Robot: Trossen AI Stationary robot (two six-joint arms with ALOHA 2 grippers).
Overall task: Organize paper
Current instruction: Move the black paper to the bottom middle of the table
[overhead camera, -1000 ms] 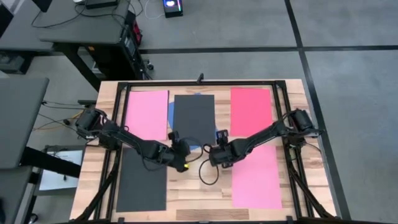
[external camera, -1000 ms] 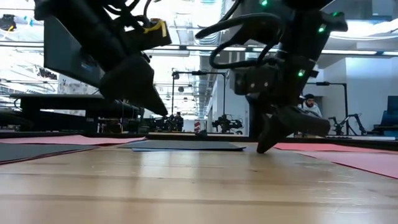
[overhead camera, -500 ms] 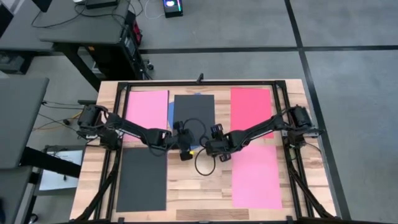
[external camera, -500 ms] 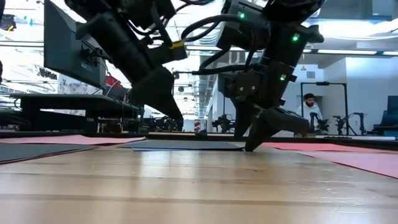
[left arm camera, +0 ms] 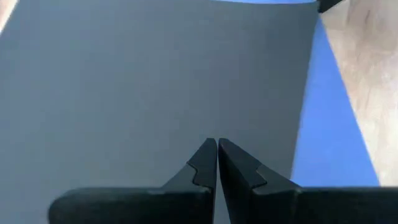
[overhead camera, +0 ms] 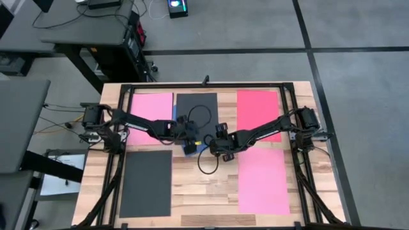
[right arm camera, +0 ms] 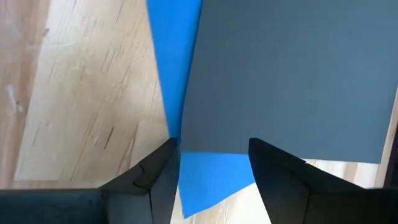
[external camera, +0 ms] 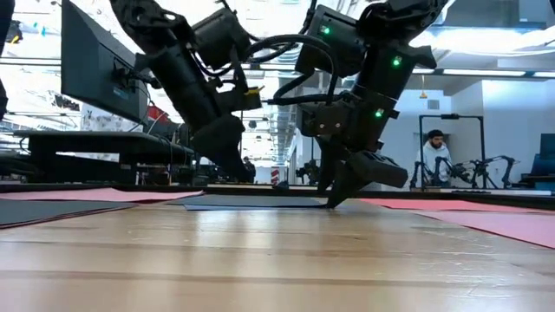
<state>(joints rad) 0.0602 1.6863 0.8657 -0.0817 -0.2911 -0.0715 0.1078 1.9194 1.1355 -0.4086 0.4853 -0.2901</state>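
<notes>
Six sheets of paper lie on the tabletop (overhead camera: 192,185): near, one dark sheet (overhead camera: 146,183) lower left and one pink (overhead camera: 263,181) lower right; farther, pink (overhead camera: 151,110), dark (overhead camera: 197,105) over blue (overhead camera: 190,149), and red (overhead camera: 258,108). The left pincer (left arm camera: 216,147), pressed together, hovers over the dark middle sheet. The right pincer (right arm camera: 211,158), spread, straddles that sheet's corner and the blue.

Robotics lab or workshop, open-plan. Wooden surface (overhead camera: 198,191) boxed in a black metal frame (overhead camera: 208,85); grey carpet-tile floor (overhead camera: 358,70); dark desks (overhead camera: 77,25) alongside, cables trailing. Beyond, bright ceiling lighting (external camera: 286,17), a large monitor (external camera: 100,74), further stands and rigs (external camera: 486,169), one person (external camera: 431,156) standing among them
</notes>
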